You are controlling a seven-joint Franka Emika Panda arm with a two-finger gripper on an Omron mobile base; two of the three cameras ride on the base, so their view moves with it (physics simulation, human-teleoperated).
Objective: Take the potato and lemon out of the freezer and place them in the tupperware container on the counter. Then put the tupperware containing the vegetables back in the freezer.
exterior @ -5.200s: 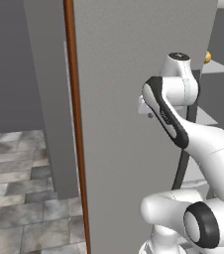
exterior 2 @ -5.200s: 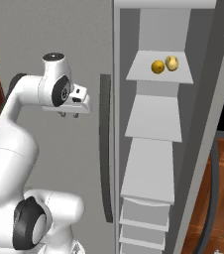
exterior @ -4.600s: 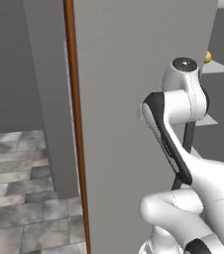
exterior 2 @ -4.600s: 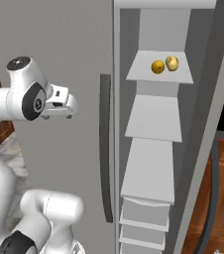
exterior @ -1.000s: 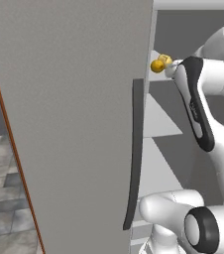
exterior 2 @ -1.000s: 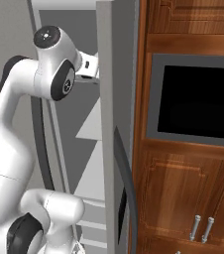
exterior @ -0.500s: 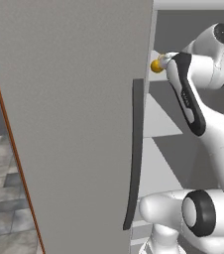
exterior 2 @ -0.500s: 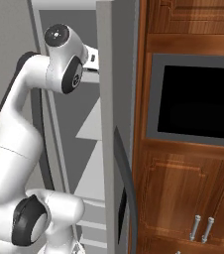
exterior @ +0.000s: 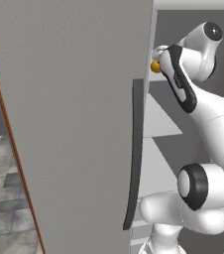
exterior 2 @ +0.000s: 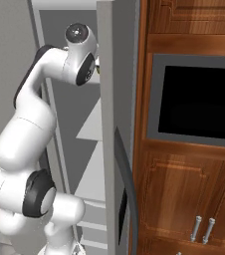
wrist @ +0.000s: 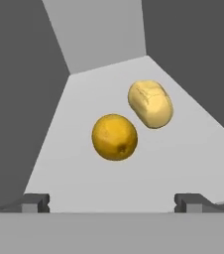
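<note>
Lemon (wrist: 114,137) and potato (wrist: 150,103) lay close together at mid-frame of the hand view on a pale freezer shelf (wrist: 183,149), with the jaws spread wide and empty before them, apparently lined up for a first grasp.

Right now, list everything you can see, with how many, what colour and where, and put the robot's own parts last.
lemon: one, yellow-orange, on the freezer shelf, the nearer of the two in the hand view.
potato: one, pale tan-yellow, on the same shelf, just beyond the lemon; contact between them cannot be told.
freezer: one, grey, door open, long dark vertical handle.
freezer shelves: several, pale grey, stacked inside the freezer.
wall oven: one, black glass in a grey frame, set in the wooden cabinets right of the freezer.
cabinets: reddish-brown wood, silver bar handles low down.
floor tiles: grey, lower left of the left base view.
gripper: one, dark tips, open, aimed at the shelf, short of the lemon.
</note>
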